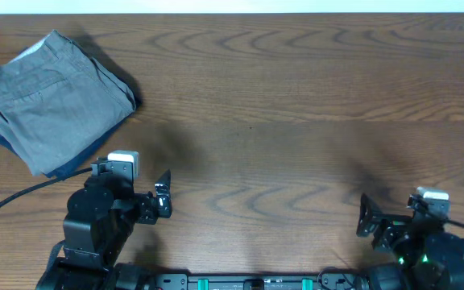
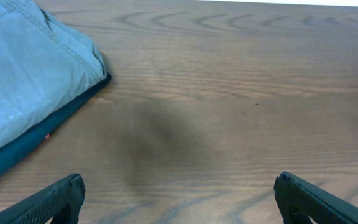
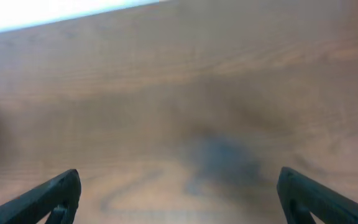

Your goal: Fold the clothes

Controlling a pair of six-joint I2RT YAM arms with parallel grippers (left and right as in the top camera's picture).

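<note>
The grey trousers (image 1: pixel 51 101) lie folded in a compact stack at the table's far left, on top of a dark navy folded garment (image 1: pixel 71 167) whose edge shows beneath. In the left wrist view the grey trousers (image 2: pixel 30 81) fill the upper left, with the navy edge (image 2: pixel 23 152) under them. My left gripper (image 1: pixel 164 195) is open and empty, to the right of and nearer than the stack; its fingers (image 2: pixel 178 193) frame bare wood. My right gripper (image 1: pixel 364 216) is open and empty at the front right, its fingers (image 3: pixel 179 193) over bare table.
The wooden table (image 1: pixel 296 105) stretches from the stack to the right edge. A black cable (image 1: pixel 14 197) runs from the left arm's wrist camera off the left edge. The arm bases sit along the front edge.
</note>
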